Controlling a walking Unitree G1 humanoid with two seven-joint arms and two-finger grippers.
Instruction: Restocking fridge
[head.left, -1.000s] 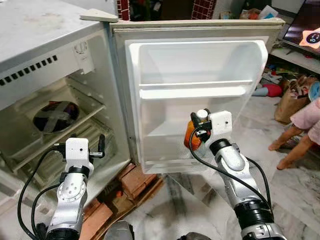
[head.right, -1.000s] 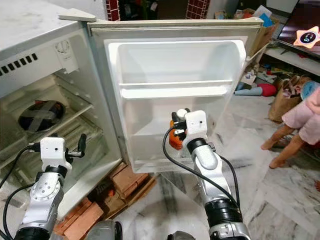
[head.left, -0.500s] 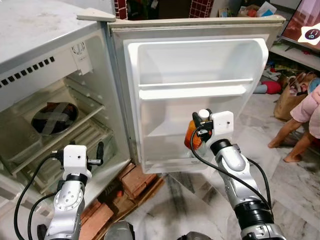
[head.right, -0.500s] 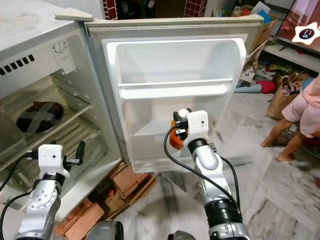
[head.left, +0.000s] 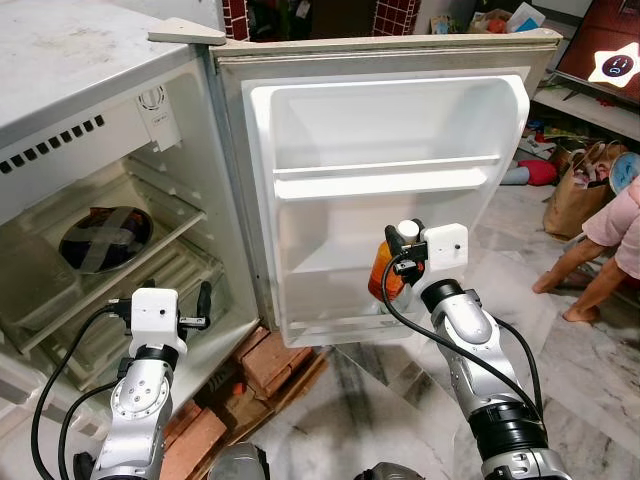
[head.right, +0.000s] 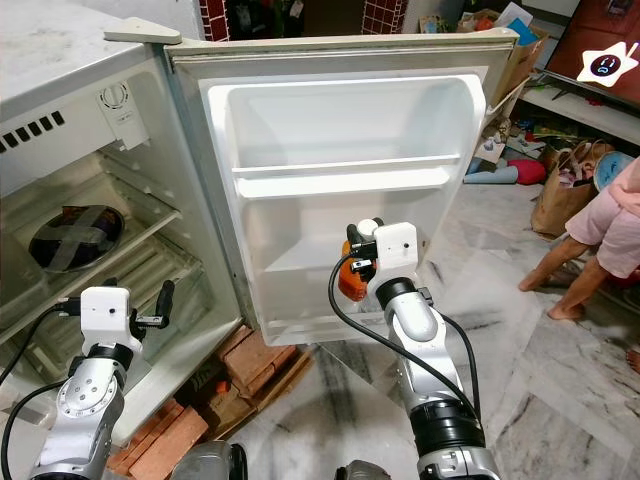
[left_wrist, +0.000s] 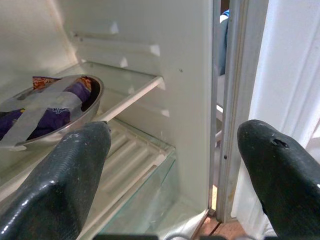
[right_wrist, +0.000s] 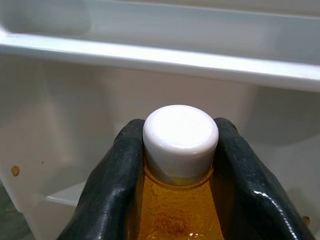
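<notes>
An orange bottle (head.left: 384, 275) with a white cap (right_wrist: 180, 132) is held upright by my right gripper (head.left: 403, 245), shut on its neck just below the cap. It hangs in front of the lower part of the open fridge door (head.left: 390, 130), above the bottom door shelf (head.left: 330, 325). My left gripper (head.left: 175, 298) is open and holds nothing, low in front of the fridge's lower compartment. A metal bowl (left_wrist: 47, 107) covered with taped purple wrap rests on the fridge's inner shelf (head.left: 150, 245).
Bricks (head.left: 270, 365) prop the fridge at its base. A person's legs (head.left: 595, 275) are at the right on the marble floor, near a brown bag (head.left: 575, 190) and clutter. The upper door shelf (head.left: 385, 178) holds nothing.
The view has shifted slightly. My right gripper keeps the bottle at the same spot by the door; the left gripper has hardly moved.
</notes>
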